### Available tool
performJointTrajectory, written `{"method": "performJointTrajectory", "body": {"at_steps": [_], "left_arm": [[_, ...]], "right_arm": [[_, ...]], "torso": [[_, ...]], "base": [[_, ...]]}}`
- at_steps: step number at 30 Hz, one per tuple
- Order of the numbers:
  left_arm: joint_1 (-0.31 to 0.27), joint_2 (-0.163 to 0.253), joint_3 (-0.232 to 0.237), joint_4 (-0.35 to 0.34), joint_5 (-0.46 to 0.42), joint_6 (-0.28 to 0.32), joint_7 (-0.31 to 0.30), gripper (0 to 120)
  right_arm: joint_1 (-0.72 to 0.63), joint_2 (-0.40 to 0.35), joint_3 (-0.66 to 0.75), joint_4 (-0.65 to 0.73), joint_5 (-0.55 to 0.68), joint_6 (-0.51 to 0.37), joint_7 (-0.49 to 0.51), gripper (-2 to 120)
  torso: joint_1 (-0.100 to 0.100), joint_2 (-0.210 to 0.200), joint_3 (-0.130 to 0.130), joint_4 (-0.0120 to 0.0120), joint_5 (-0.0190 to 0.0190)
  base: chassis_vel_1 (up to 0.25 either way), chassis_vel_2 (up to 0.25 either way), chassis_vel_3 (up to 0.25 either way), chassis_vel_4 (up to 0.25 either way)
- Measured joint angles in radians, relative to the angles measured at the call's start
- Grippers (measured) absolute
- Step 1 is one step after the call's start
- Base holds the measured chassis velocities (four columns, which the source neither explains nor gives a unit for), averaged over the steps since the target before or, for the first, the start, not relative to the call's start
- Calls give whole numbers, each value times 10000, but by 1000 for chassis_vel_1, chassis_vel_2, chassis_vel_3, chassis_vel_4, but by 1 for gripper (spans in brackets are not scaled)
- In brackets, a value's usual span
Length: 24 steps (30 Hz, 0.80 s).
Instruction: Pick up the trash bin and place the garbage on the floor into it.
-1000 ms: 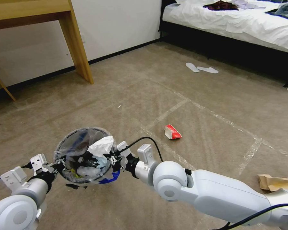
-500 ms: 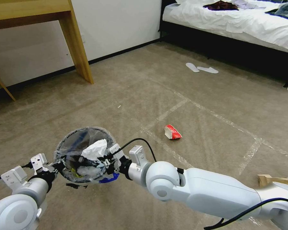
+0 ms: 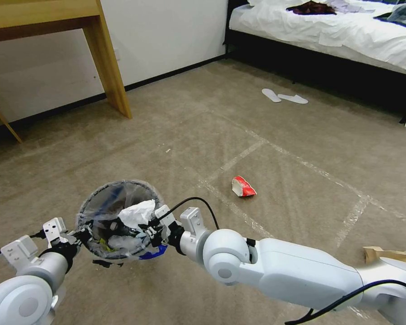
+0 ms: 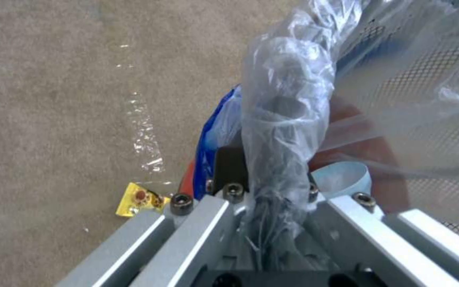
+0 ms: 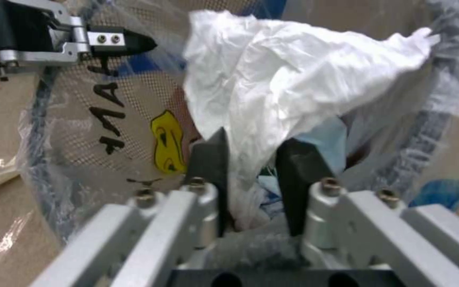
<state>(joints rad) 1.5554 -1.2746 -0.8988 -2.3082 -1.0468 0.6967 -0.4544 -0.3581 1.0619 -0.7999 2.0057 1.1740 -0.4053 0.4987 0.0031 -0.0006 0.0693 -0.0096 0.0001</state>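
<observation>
The left hand [image 3: 79,235] holds the trash bin [image 3: 117,216] by its rim, above the floor [image 3: 189,135]. In the left wrist view its fingers [image 4: 229,167] are pressed together on the rim, which is wrapped in crinkled clear plastic – one finger outside the wall, the other inside.

The right hand [image 5: 253,159] reaches over the opposite side of the bin's rim. Its two dark fingers [image 5: 211,159] are only a little apart and they are opening to let go of the lower end of a crumpled white tissue [image 5: 293,79]. The tissue stands up over the bin's opening, and under it lie a yellow wrapper [image 5: 165,139] and some light blue material.

A red-white crushed carton [image 3: 242,187] lies on the carpet beside a tape strip, well apart from the bin. A brown paper bag [image 3: 385,255] lies just behind the right arm. A pair of white slippers [image 3: 284,96] lies near the bed [image 3: 329,31].
</observation>
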Motion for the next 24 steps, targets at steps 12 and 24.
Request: {"method": "performJointTrajectory", "body": {"at_steps": [12,24], "left_arm": [[88,-110,-24,-42,78,-19,21,1],[111,-160,-76,-63,129,-51,42,1]], "right_arm": [[-4,35,82,79,18,-59,27,70],[-32,277,515,95,-180,286,-128,100]], "torso": [[0,0,0,0,0],[0,0,0,0,0]], "base": [[0,0,0,0],[0,0,0,0]]}}
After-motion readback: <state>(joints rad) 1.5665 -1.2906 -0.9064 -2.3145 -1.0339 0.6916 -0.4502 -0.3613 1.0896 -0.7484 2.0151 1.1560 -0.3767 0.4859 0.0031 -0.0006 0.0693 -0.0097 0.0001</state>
